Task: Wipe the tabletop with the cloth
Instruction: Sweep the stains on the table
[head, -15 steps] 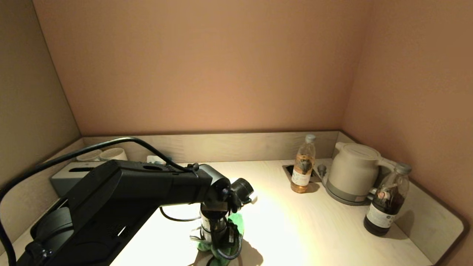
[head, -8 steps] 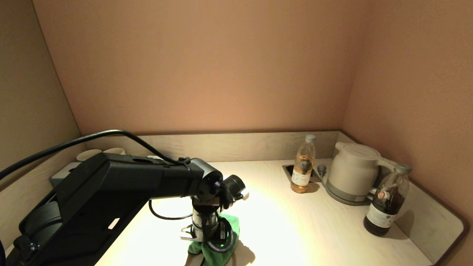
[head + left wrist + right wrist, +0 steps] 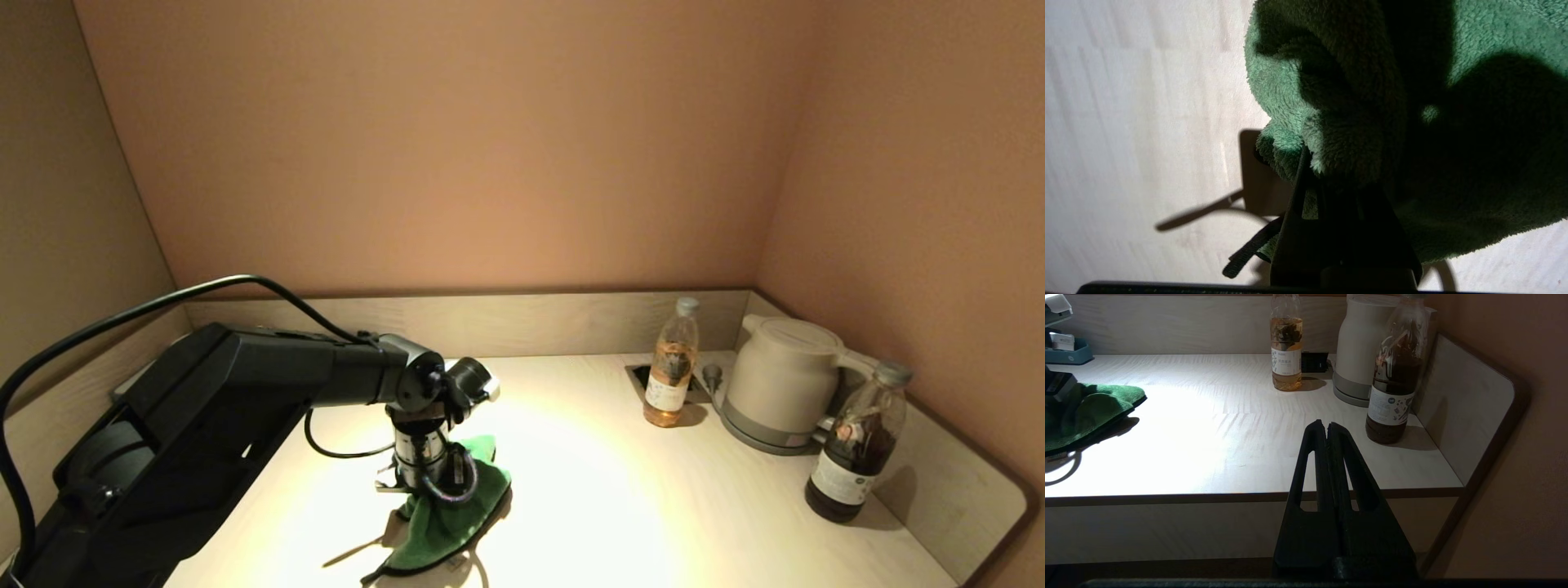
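The green cloth (image 3: 445, 514) lies bunched on the pale wood-grain tabletop (image 3: 620, 506), left of centre near the front. My left gripper (image 3: 420, 502) points straight down and is shut on the cloth, pressing it to the surface. In the left wrist view the cloth (image 3: 1339, 106) fills most of the picture and wraps the dark fingers (image 3: 1298, 196); a black edging strip (image 3: 1249, 251) trails out. My right gripper (image 3: 1327, 425) is shut and empty, parked off the front edge of the tabletop (image 3: 1229, 428). The cloth also shows in the right wrist view (image 3: 1090, 408).
An amber drink bottle (image 3: 669, 363) stands by the socket cutout (image 3: 641, 376). A white kettle (image 3: 780, 380) and a dark bottle (image 3: 853, 445) stand at the right. A raised rim (image 3: 971, 490) bounds the right side. A blue tray (image 3: 1065, 353) sits far left.
My left gripper has moved away from me and to the left, dragging the cloth with it. The cloth now trails out behind toward the front edge. The right arm has not moved.
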Robot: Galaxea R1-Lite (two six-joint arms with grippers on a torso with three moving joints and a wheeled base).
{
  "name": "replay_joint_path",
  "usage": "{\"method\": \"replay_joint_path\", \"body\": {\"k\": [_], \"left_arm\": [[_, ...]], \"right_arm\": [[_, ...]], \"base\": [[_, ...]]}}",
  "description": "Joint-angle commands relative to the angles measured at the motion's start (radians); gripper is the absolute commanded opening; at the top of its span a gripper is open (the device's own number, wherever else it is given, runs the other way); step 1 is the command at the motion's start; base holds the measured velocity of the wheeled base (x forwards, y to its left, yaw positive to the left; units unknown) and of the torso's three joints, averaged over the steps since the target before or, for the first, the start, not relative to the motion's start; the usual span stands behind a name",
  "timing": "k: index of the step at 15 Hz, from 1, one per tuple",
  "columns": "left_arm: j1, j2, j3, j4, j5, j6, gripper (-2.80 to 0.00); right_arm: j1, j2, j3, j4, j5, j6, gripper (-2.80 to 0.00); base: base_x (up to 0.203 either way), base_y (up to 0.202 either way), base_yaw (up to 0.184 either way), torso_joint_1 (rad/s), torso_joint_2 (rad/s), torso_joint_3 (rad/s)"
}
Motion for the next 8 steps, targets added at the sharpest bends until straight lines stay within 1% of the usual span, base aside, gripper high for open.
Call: {"method": "replay_joint_path", "body": {"k": [1,2,3,4,5,8], "left_arm": [[0.007,0.028,0.000,-0.087,0.001,0.047,-2.80],[-0.005,0.037,0.000,-0.121,0.001,0.069,-2.80],[-0.007,0.038,0.000,-0.125,0.001,0.073,-2.80],[-0.022,0.041,0.001,-0.155,0.001,0.103,-2.80],[-0.032,0.039,0.001,-0.158,0.001,0.107,-2.80],[-0.094,0.035,0.002,-0.154,0.001,0.131,-2.80]], "right_arm": [[0.001,0.001,0.000,0.000,0.000,0.000,-2.80],[0.001,0.001,0.000,0.000,0.000,0.000,-2.80],[0.001,0.001,0.000,0.000,0.000,0.000,-2.80],[0.001,0.001,0.000,0.000,0.000,0.000,-2.80],[0.001,0.001,0.000,0.000,0.000,0.000,-2.80],[0.001,0.001,0.000,0.000,0.000,0.000,-2.80]], "base": [[0.000,0.000,0.000,0.000,0.00,0.000],[0.000,0.000,0.000,0.000,0.00,0.000],[0.000,0.000,0.000,0.000,0.00,0.000],[0.000,0.000,0.000,0.000,0.00,0.000],[0.000,0.000,0.000,0.000,0.00,0.000],[0.000,0.000,0.000,0.000,0.00,0.000]]}}
